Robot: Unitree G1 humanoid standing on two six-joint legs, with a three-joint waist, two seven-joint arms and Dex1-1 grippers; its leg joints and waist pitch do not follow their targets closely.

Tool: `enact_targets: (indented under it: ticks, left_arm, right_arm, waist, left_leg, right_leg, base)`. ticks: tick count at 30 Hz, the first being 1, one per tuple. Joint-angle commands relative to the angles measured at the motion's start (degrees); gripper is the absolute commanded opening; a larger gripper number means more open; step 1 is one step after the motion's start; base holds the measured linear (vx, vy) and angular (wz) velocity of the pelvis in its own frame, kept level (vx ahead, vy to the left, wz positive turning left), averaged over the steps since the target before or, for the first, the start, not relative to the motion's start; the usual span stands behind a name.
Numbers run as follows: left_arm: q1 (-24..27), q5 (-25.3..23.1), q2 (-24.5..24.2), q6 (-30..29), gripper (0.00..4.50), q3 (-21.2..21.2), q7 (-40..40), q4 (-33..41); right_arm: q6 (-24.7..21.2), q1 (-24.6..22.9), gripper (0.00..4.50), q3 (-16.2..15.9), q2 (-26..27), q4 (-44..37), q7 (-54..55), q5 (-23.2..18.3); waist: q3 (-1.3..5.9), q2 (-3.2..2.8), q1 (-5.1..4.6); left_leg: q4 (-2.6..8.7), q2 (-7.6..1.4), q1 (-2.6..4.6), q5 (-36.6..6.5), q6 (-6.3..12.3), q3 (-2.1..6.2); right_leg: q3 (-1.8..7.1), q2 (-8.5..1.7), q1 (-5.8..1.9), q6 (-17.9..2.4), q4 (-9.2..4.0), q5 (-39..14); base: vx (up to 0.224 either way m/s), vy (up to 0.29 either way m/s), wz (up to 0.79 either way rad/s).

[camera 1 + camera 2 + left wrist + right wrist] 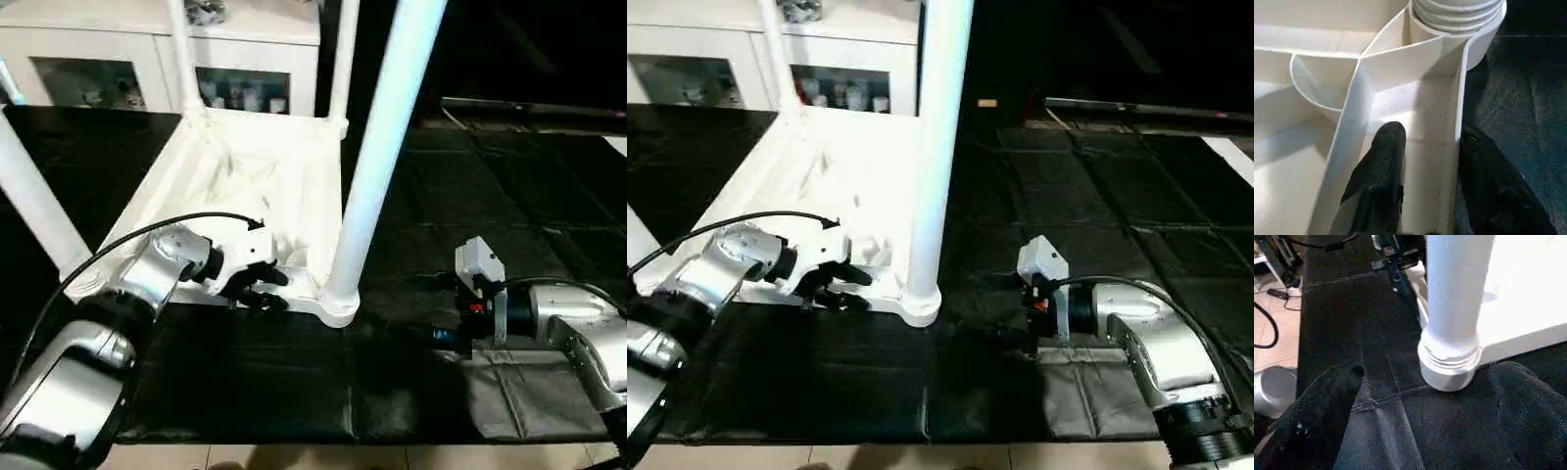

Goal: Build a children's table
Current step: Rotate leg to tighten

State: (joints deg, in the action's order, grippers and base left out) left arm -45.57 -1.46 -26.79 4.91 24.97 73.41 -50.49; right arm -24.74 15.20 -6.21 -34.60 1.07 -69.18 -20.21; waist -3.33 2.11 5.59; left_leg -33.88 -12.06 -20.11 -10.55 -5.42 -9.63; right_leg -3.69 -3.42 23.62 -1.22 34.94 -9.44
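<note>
The children's table lies upside down on a black mat, its white top (245, 176) showing the ribbed underside. A tall white leg (377, 147) stands in the near right corner socket (1449, 367), and other legs (181, 49) rise from the far and left corners. My left gripper (260, 289) is at the top's near rim (1458, 98), just left of that socket. It is open, with one finger (1378, 171) inside the rim and the other outside on the mat. My right gripper (1427, 369) hovers low over the mat, open and empty, facing the socket from the right.
A white cabinet (98, 59) with glass doors stands behind the table top. The black mat (490, 196) stretches to the right and ends at a front edge (294, 441) near me. A black cable (118, 245) loops over my left forearm.
</note>
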Motion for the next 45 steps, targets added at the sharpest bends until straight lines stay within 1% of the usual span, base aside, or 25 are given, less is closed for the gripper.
enact_targets:
  ticks: [1, 2, 4, 6, 8, 10, 13, 14, 18, 19, 21, 23, 24, 28, 30, 31, 35, 36, 37, 39, 40, 41, 42, 43, 45]
  left_arm:
    - [-1.63, -0.72, 0.25, 1.27, 1.79, -0.85, 0.01, -1.68]
    - [-1.77, -0.55, 0.38, 1.42, 1.53, -1.09, 0.22, -2.19]
    - [-1.96, -0.13, 0.58, 1.42, 1.51, -1.55, 0.56, -2.77]
    - [-2.13, 0.33, 0.84, 1.5, 1.26, -2.06, 0.92, -3.23]
    - [-2.33, 1.02, 1.2, 1.25, 1.26, -2.72, 1.72, -3.73]
    - [-2.57, 1.41, 1.57, 1.29, 0.97, -3.13, 2.48, -4.71]
    - [-2.82, 1.49, 2.15, 1.87, 0.84, -3.55, 3.01, -6.31]
    - [-2.88, 1.33, 2.24, 2.16, 0.63, -3.53, 3.0, -6.67]
    - [-3.27, 0.93, 3.23, 3.04, 0.47, -4.29, 3.51, -8.93]
    - [-3.3, 0.85, 3.38, 3.14, 0.15, -4.37, 3.51, -9.15]
    - [-3.42, 0.65, 3.62, 3.43, 0.14, -4.28, 3.72, -9.69]
    - [-3.52, 0.44, 3.73, 3.71, 0.06, -4.21, 3.92, -10.06]
    - [-3.61, 0.28, 3.85, 3.9, 0.06, -4.14, 4.24, -10.32]
    - [-4.02, 0.74, 4.24, 2.79, 0.06, -4.11, 6.93, -10.09]
    - [-3.98, 0.92, 4.24, 1.6, 0.06, -3.99, 8.54, -9.72]
    - [-3.49, 1.31, 4.22, -0.72, 0.06, -3.84, 10.29, -8.65]
    - [-2.31, 2.1, 4.67, -1.62, 0.06, -4.42, 10.62, -7.35]
    - [-1.86, 2.15, 4.85, -1.44, 0.06, -4.58, 10.58, -7.03]
    - [-0.28, 1.6, 4.92, 0.25, 0.06, -4.07, 10.09, -5.55]
    - [1.74, 1.08, 4.96, 2.29, 0.06, -3.36, 9.39, -3.25]
    - [1.74, 1.08, 4.96, 2.29, 0.06, -3.36, 9.39, -3.25]
    - [1.74, 1.08, 4.96, 2.29, 0.06, -3.36, 9.39, -3.25]
    - [2.65, 1.11, 5.03, 2.77, 0.06, -3.19, 9.31, -2.11]
    - [3.54, 1.23, 4.99, 2.83, 0.06, -3.1, 9.65, -0.68]
    - [4.7, 1.24, 4.77, 2.92, 0.06, -2.87, 10.08, 1.35]
  right_arm:
    - [-0.73, -0.72, 4.5, -0.17, -1.27, -1.49, -0.29, -0.42]
    - [-0.94, -0.76, 4.5, -0.25, -1.31, -1.7, -0.27, -0.54]
    - [-1.15, -0.81, 4.5, -0.34, -1.34, -1.9, -0.24, -0.63]
    - [-1.33, -0.89, 4.5, -0.36, -1.35, -2.02, -0.31, -0.66]
    - [-1.52, -0.98, 4.5, -0.44, -1.39, -2.15, -0.38, -0.68]
    - [-1.71, -1.1, 4.5, -0.5, -1.54, -2.4, -0.51, -0.94]
    - [-1.91, -1.17, 4.5, -0.57, -1.68, -2.62, -0.72, -1.09]
    - [-1.97, -1.16, 4.5, -0.57, -1.69, -2.66, -0.74, -1.1]
    - [-2.11, -1.28, 4.5, -0.7, -1.72, -2.89, -0.76, -1.36]
    - [-2.06, -1.33, 4.5, -0.73, -1.71, -2.9, -0.78, -1.37]
    - [-1.92, -1.42, 4.5, -0.77, -1.65, -2.93, -0.76, -1.33]
    - [-1.91, -1.43, 4.5, -0.79, -1.63, -2.96, -0.75, -1.36]
    - [-1.87, -1.42, 4.5, -0.81, -1.61, -2.96, -0.74, -1.38]
    - [-1.71, -1.24, 4.5, -0.84, -1.58, -2.84, -0.72, -1.37]
    - [-1.72, -1.04, 4.5, -0.84, -1.43, -2.64, -0.52, -1.35]
    - [-1.93, -0.62, 4.5, -0.68, -0.72, -2.09, 0.31, -1.4]
    - [-1.26, 0.21, 4.5, -0.07, 1.35, -0.52, 2.79, -1.04]
    - [-1.31, 0.47, 4.5, 0.09, 2.05, -0.05, 3.45, -1.13]
    - [-1.11, 0.83, 4.5, -0.48, 3.33, 0.4, 4.01, -1.03]
    - [-0.04, 1.54, 4.5, -1.4, 5.08, 1.33, 5.18, -0.16]
    - [-0.04, 1.54, 4.5, -1.4, 5.08, 1.33, 5.18, -0.16]
    - [-0.04, 1.54, 4.5, -1.4, 5.08, 1.33, 5.18, -0.16]
    - [0.63, 2.06, 4.5, -1.75, 6.02, 2.19, 5.78, 0.29]
    - [1.16, 2.56, 4.5, -2.15, 6.63, 3.06, 5.5, 0.38]
    - [1.42, 3.15, 4.5, -2.78, 7.11, 4.08, 4.11, 0.02]
  waist:
    - [3.91, -0.51, 0.36]
    - [3.89, -0.56, 0.43]
    - [3.83, -0.5, 0.61]
    - [3.8, -0.49, 0.65]
    - [3.78, -0.47, 0.72]
    - [3.74, -0.52, 0.97]
    - [3.74, -0.5, 1.1]
    - [3.74, -0.49, 1.11]
    - [3.7, -0.5, 1.19]
    - [3.76, -0.43, 1.16]
    - [3.78, -0.66, 1.22]
    - [3.84, -0.51, 1.17]
    - [3.81, -0.48, 1.01]
    - [3.89, -0.42, 0.85]
    - [3.88, -0.51, 0.86]
    - [3.93, -0.58, 0.89]
    - [3.91, -0.8, 0.87]
    - [3.95, -0.74, 0.94]
    - [3.91, -0.99, 0.96]
    - [3.87, -0.72, 0.98]
    - [3.87, -0.89, 0.93]
    - [3.86, -0.87, 0.91]
    - [3.92, -0.96, 0.99]
    - [3.87, -0.78, 0.96]
    - [3.86, -0.76, 0.88]
  left_leg:
    - [3.76, -0.86, 0.18, -13.05, 1.08, 0.03]
    - [3.75, -0.83, 0.18, -13.1, 1.06, 0.03]
    - [3.83, -0.85, 0.21, -13.08, 0.94, 0.06]
    - [3.8, -0.84, 0.25, -13.34, 0.91, 0.03]
    - [3.76, -0.79, 0.26, -13.56, 0.85, 0.02]
    - [3.78, -0.78, 0.41, -13.84, 0.96, 0.0]
    - [3.84, -0.84, 0.44, -14.15, 0.83, 0.06]
    - [3.83, -0.82, 0.42, -14.15, 0.88, 0.07]
    - [3.88, -0.84, 0.41, -14.27, 0.95, 0.13]
    - [3.9, -0.85, 0.28, -13.94, 0.91, 0.19]
    - [3.9, -0.88, 0.34, -13.97, 0.87, 0.22]
    - [3.96, -0.95, 0.21, -13.56, 0.87, 0.26]
    - [4.01, -0.88, -0.1, -13.27, 0.86, 0.31]
    - [3.81, -0.81, 0.12, -12.65, 1.19, 0.13]
    - [3.82, -0.92, 0.15, -12.23, 1.25, 0.08]
    - [3.86, -1.04, 0.24, -12.01, 1.13, 0.09]
    - [3.9, -1.07, 0.27, -12.52, 0.93, 0.08]
    - [3.87, -1.03, 0.36, -12.85, 0.74, 0.07]
    - [3.93, -1.02, 0.34, -13.09, 0.6, 0.13]
    - [3.98, -1.08, 0.38, -13.19, 0.58, 0.09]
    - [4.09, -1.2, 0.27, -13.21, 0.47, 0.18]
    - [4.05, -1.04, 0.28, -13.23, 0.52, 0.1]
    - [4.01, -1.15, 0.43, -13.34, 0.41, 0.13]
    - [4.02, -1.08, 0.33, -13.36, 0.54, 0.05]
    - [4.11, -1.16, 0.19, -13.19, 0.63, 0.2]
  right_leg:
    - [2.42, -3.98, -3.5, -9.56, -4.79, -17.08]
    - [2.42, -3.98, -3.52, -9.45, -4.82, -17.31]
    - [2.43, -4.05, -3.58, -9.16, -4.89, -18.11]
    - [2.41, -4.06, -3.49, -9.03, -4.96, -18.72]
    - [2.4, -4.17, -3.49, -8.48, -5.2, -20.35]
    - [2.36, -4.12, -3.36, -8.06, -5.41, -21.42]
    - [2.32, -4.14, -3.36, -8.11, -5.32, -21.2]
    - [2.32, -4.14, -3.36, -8.14, -5.35, -21.22]
    - [2.27, -4.24, -3.39, -7.67, -5.54, -22.35]
    - [2.27, -4.24, -3.54, -7.69, -5.35, -21.87]
    - [2.27, -4.3, -3.49, -7.87, -5.33, -21.55]
    - [2.27, -4.29, -3.67, -8.14, -5.22, -20.39]
    - [2.19, -4.22, -3.85, -8.26, -5.1, -19.74]
    - [2.32, -4.21, -3.73, -8.91, -5.07, -18.61]
    - [2.35, -4.19, -3.76, -9.72, -4.92, -17.36]
    - [2.39, -4.24, -3.75, -10.26, -4.73, -16.35]
    - [2.4, -4.32, -3.68, -11.3, -4.66, -15.26]
    - [2.38, -4.37, -3.71, -11.22, -4.73, -15.8]
    - [2.36, -4.34, -3.71, -11.05, -4.75, -16.31]
    - [2.4, -4.29, -3.68, -10.77, -4.8, -16.36]
    - [2.44, -4.53, -3.63, -10.91, -4.7, -16.5]
    - [2.37, -4.35, -3.63, -10.61, -4.81, -17.02]
    - [2.44, -4.49, -3.56, -10.49, -4.74, -17.49]
    - [2.43, -4.44, -3.58, -10.02, -4.86, -18.23]
    - [2.37, -4.49, -3.6, -9.7, -4.68, -19.24]
  base:
    - [0.0, 0.0, 0.0]
    - [0.0, 0.0, 0.0]
    - [0.0, 0.0, 0.0]
    - [0.0, 0.0, 0.0]
    - [0.0, 0.0, 0.0]
    - [0.0, 0.0, 0.0]
    - [0.0, 0.0, 0.0]
    - [0.0, 0.0, 0.0]
    - [0.0, 0.0, 0.0]
    - [0.0, 0.0, 0.0]
    - [0.0, 0.0, 0.0]
    - [0.0, 0.0, 0.0]
    - [0.0, 0.0, 0.0]
    - [0.0, 0.0, 0.0]
    - [0.0, 0.0, 0.0]
    - [0.0, 0.0, 0.0]
    - [0.0, 0.0, 0.0]
    - [0.0, 0.0, 0.0]
    - [0.0, 0.0, 0.0]
    - [0.0, 0.0, 0.0]
    - [0.0, 0.0, 0.0]
    - [0.0, 0.0, 0.0]
    - [0.0, 0.0, 0.0]
    - [0.0, 0.0, 0.0]
    - [0.0, 0.0, 0.0]
